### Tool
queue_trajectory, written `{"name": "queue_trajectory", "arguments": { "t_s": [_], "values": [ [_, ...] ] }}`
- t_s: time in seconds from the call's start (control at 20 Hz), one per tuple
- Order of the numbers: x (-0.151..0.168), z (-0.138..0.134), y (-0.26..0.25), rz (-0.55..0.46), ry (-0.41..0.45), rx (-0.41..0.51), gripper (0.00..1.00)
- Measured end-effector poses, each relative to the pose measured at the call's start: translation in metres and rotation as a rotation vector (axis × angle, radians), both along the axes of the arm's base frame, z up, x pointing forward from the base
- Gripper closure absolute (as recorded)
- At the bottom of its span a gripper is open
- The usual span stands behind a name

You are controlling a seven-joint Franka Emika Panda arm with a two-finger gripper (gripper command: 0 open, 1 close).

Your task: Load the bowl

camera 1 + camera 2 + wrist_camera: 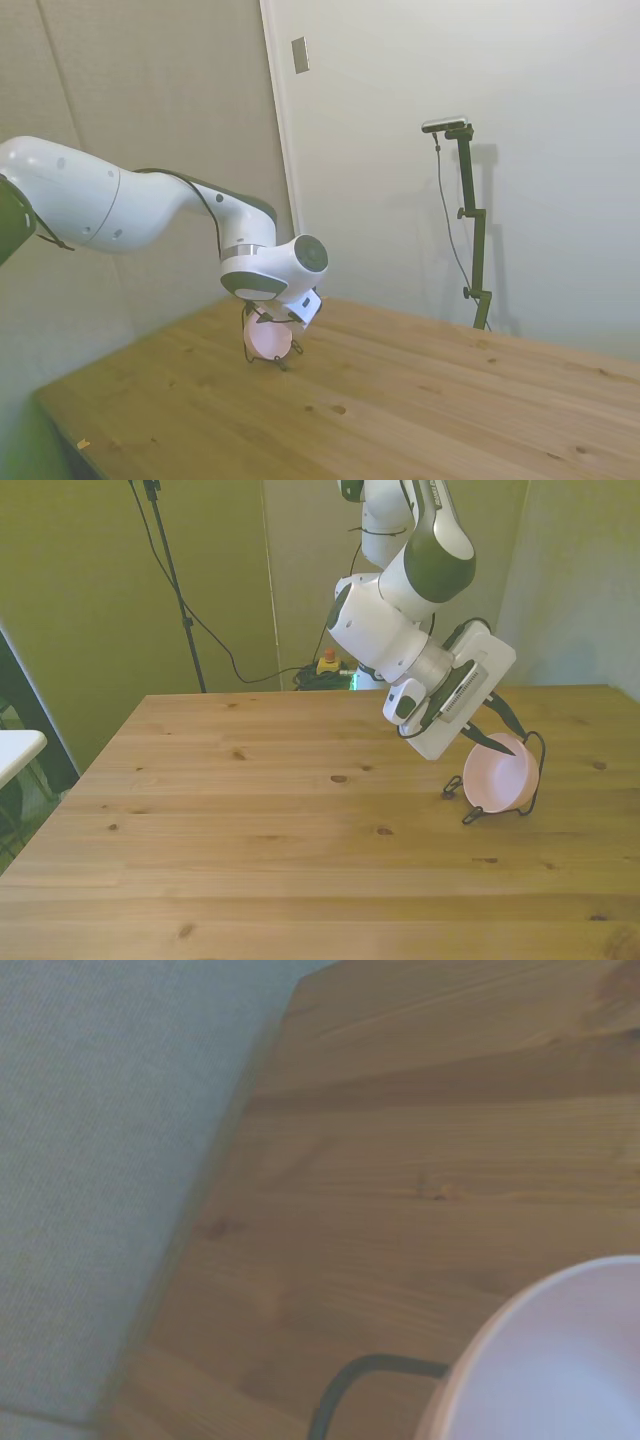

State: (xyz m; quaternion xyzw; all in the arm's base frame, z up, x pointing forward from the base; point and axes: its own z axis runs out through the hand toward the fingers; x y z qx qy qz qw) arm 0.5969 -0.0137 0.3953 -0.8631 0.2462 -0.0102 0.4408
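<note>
The pale pink bowl (497, 780) stands tilted on its edge in a thin black wire rack (541, 770) near the front view's right side of the wooden table. My gripper (503, 736) is right at the bowl's upper rim, angled down over it. In the side view the bowl (268, 340) shows just under my gripper (268, 322), with the rack's feet (279, 363) on the table. The wrist view shows part of the bowl (560, 1360) and one bend of the rack wire (345, 1385) from close by.
The rack stands close to the table edge (215, 1220), with a grey wall beyond it. A black tripod with a cable (175, 580) stands behind the table at the front view's left. A white surface (15, 748) pokes in at the far left.
</note>
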Motion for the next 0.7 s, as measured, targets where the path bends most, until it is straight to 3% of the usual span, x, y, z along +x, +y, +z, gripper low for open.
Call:
{"name": "queue_trajectory", "arguments": {
  "t_s": [0.25,0.45,0.7],
  "values": [
    [-0.014,0.058,-0.013,-0.044,0.008,-0.09,0.0],
    [-0.033,0.099,-0.022,-0.105,0.058,-0.217,0.0],
    [-0.06,0.123,-0.034,-0.25,0.157,-0.408,0.0]
  ]
}}
